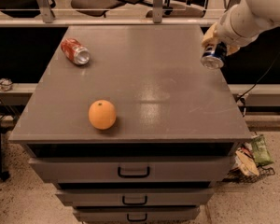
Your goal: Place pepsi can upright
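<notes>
Gripper [218, 45] clamped on the pepsi can [213, 58], which hangs tilted right at the table's [177, 125] right edge. Open tabletop spreads to its left. The orange [102, 114] and red can [75, 51] sit well off leftward.

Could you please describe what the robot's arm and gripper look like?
The arm is smooth, rounded and white, with bulky tubular segments. The gripper, by the right edge of the table, has pale yellowish-tan jaws. No markings show on it.
</notes>
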`<state>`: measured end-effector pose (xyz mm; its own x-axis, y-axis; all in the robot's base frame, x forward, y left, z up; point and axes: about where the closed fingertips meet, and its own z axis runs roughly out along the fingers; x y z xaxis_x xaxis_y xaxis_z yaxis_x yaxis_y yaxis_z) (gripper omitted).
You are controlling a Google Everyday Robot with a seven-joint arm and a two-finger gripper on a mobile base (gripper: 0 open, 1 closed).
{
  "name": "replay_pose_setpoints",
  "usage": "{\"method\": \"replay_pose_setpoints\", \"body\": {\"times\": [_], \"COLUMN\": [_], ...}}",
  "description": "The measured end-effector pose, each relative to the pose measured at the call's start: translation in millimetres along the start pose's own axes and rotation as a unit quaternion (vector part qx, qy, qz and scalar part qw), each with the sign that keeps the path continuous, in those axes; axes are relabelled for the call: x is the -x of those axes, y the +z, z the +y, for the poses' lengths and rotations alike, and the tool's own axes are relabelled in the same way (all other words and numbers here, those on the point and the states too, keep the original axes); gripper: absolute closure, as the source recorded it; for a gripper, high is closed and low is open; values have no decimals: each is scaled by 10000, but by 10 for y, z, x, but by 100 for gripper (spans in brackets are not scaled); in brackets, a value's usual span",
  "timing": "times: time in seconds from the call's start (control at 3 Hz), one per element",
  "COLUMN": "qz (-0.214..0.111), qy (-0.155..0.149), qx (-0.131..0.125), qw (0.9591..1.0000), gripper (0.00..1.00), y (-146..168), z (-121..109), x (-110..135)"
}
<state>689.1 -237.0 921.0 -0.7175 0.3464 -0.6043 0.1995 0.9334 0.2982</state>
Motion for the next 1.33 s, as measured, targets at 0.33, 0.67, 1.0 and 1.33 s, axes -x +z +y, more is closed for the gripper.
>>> {"method": "replay_pose_setpoints", "body": {"times": [0.33,0.67,1.0,1.33], "qz": [-664,-1176,-1564,-1564], "qy": [-4,-149,-166,-166], "qx": [544,997,1217,1216], "qw": [9963,9879,9800,9800], "gripper": [100,100,100,100], "y": [-83,-199,-283,-284], "z": [311,477,597,596], "x": [181,208,379,379]}}
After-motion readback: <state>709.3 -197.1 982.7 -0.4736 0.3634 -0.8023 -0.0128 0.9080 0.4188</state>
